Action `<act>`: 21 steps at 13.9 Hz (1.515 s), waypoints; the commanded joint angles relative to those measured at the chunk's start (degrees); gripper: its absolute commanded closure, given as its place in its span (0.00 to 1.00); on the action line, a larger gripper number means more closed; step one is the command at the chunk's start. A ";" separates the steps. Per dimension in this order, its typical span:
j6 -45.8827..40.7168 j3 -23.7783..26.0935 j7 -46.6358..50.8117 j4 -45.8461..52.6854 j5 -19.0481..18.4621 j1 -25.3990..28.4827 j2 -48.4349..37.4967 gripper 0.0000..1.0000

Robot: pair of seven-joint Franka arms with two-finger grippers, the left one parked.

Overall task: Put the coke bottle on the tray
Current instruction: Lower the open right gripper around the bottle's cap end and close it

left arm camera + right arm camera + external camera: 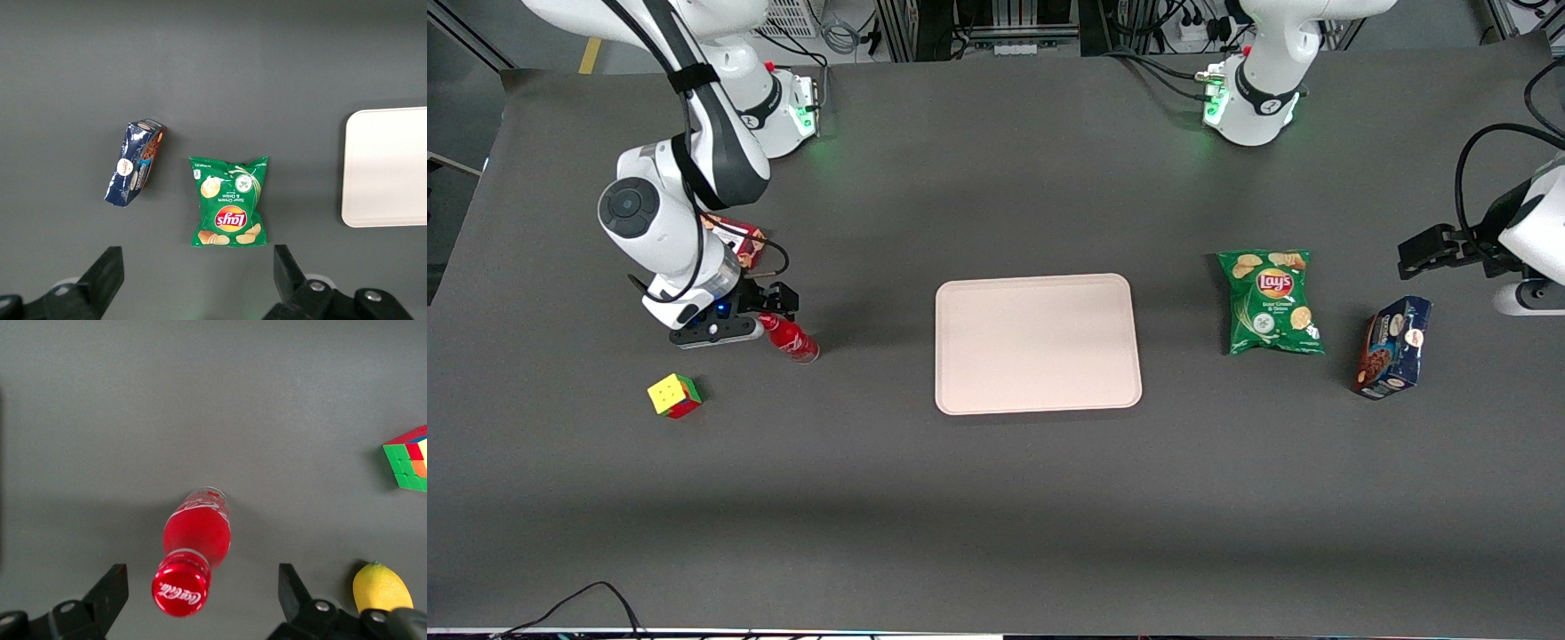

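The coke bottle point(791, 340) point(197, 537) stands upright on the dark table mat, a small red bottle with a red cap carrying white script. It is off the tray, toward the working arm's end of the table. The right arm's gripper point(769, 308) point(202, 592) hangs just above the bottle, open. Its two black fingers point(112, 588) stand wide on either side of the cap without touching it. The tray point(1038, 343) point(387, 167), pale pinkish-beige with rounded corners, lies flat mid-table with nothing on it.
A Rubik's cube point(674, 396) point(407, 457) lies nearer the front camera than the bottle. A lemon point(381, 587) sits beside the gripper. A red box point(735, 238) is partly hidden by the arm. A green chips bag point(1272, 301) and a blue box point(1394, 348) lie toward the parked arm's end.
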 commanded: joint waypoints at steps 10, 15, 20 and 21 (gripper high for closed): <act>2.26 0.52 1.15 0.47 -1.15 0.11 0.81 1.00; -5.16 1.31 0.44 4.32 -1.15 -0.06 -2.86 1.00; -32.24 4.21 1.40 22.05 -0.53 -0.06 -5.96 1.00; -36.37 5.43 1.58 25.75 -0.44 -0.06 -5.69 1.00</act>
